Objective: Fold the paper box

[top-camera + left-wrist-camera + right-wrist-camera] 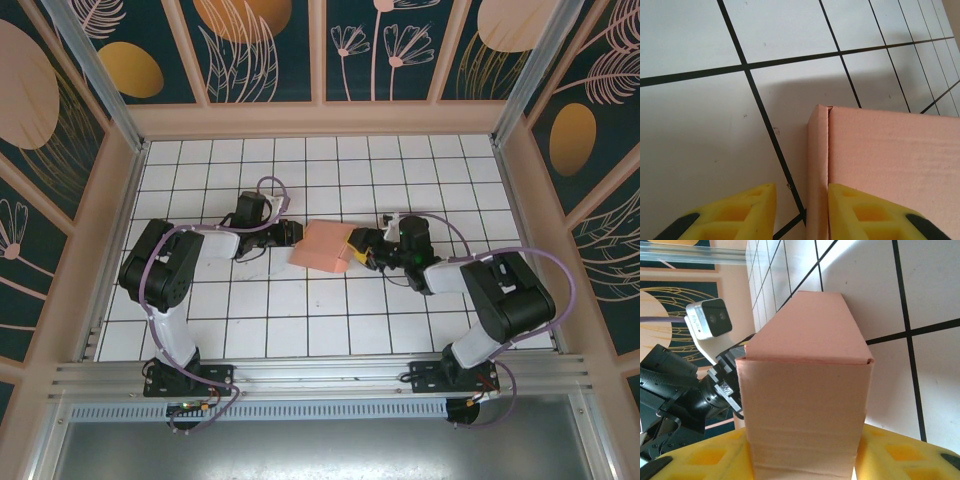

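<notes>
The paper box (322, 246) is sitting mid-bench (300, 320) between both arms. The right pincer (802, 460) is squeezing one end, while the left pincer (801, 205) is hanging partly open, loosely straddling the opposite edge wall

light: bright, even | shadows: soft, beside paper box (890, 165) | focus: sharp, wrist-view bottom edge slightly soft
</notes>
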{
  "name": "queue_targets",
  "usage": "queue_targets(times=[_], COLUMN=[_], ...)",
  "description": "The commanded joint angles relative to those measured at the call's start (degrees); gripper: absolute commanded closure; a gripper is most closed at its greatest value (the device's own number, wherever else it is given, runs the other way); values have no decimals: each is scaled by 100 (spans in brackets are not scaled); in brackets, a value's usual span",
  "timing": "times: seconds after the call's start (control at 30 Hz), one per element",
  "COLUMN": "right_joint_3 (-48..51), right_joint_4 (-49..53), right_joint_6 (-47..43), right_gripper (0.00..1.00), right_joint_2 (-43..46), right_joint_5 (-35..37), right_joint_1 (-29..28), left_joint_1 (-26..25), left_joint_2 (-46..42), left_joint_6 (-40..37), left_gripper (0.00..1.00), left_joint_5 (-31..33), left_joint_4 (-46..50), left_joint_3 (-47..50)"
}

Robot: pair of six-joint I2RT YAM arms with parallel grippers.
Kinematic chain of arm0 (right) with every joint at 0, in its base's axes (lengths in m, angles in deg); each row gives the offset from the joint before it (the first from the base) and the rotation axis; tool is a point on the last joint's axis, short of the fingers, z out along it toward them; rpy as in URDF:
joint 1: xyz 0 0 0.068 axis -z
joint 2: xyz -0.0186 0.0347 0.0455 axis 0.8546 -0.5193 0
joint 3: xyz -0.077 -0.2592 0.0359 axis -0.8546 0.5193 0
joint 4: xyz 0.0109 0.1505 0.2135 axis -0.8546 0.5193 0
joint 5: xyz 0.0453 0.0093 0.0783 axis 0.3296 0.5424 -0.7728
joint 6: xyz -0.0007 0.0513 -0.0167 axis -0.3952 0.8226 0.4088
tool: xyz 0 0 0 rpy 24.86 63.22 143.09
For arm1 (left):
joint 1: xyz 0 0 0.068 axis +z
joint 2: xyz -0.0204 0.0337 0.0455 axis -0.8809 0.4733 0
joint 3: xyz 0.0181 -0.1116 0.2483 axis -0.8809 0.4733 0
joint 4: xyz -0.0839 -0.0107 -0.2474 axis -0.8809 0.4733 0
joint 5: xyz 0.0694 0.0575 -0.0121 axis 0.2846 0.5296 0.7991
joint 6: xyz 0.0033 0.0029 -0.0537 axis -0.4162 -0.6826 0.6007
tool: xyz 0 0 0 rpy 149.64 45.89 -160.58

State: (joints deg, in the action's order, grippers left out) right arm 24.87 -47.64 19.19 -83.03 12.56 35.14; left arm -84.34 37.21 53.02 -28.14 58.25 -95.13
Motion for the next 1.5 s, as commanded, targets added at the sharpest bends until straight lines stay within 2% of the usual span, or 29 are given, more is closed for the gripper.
queue_targets(times=[0.0,0.23,0.33,0.43,0.47,0.53,0.67,0.8,0.93,1.03,1.17,1.3,1.37,1.47], right_joint_3=[-154,-195,-232,-263,-276,-302,-415,-529,-656,-749,-760,-684,-627,-578], right_joint_4=[106,323,505,604,634,714,982,1240,1306,1225,1040,893,753,669], right_joint_6=[115,-64,-215,-268,-288,-326,-472,-573,-410,-196,47,236,349,445], right_gripper=[50,51,52,52,52,52,52,52,52,52,51,52,52,52], right_joint_2=[-103,101,236,350,397,495,720,944,1142,1222,1310,1449,1521,1594], right_joint_5=[-1,-150,-192,-277,-332,-409,-570,-699,-799,-904,-1090,-1193,-1277,-1388], right_joint_1=[41,183,291,439,495,635,944,1254,1441,1442,1438,1436,1432,1392], left_joint_1=[-9,-9,-26,-108,-157,-348,-967,-1328,-1793,-2107,-2387,-2548,-2583,-2597], left_joint_2=[-257,-1007,-1496,-1980,-2119,-2328,-2662,-2884,-2916,-2638,-1847,-955,-557,-448], left_joint_6=[-207,-389,-494,-875,-1055,-1738,-2900,-3756,-5569,-6701,-8093,-9317,-9697,-9669], left_gripper=[67,49,34,27,15,2,1,1,1,1,1,1,1,1], left_joint_5=[-16,514,786,1198,1257,1284,2337,2850,3392,4072,4815,5081,5100,5043], left_joint_4=[-175,-1153,-1921,-2419,-2466,-2440,-2836,-4189,-4410,-5128,-6784,-8412,-8505,-8513], left_joint_3=[218,836,1353,1777,1849,1941,2297,2913,3084,3193,3242,3171,3025,2867])
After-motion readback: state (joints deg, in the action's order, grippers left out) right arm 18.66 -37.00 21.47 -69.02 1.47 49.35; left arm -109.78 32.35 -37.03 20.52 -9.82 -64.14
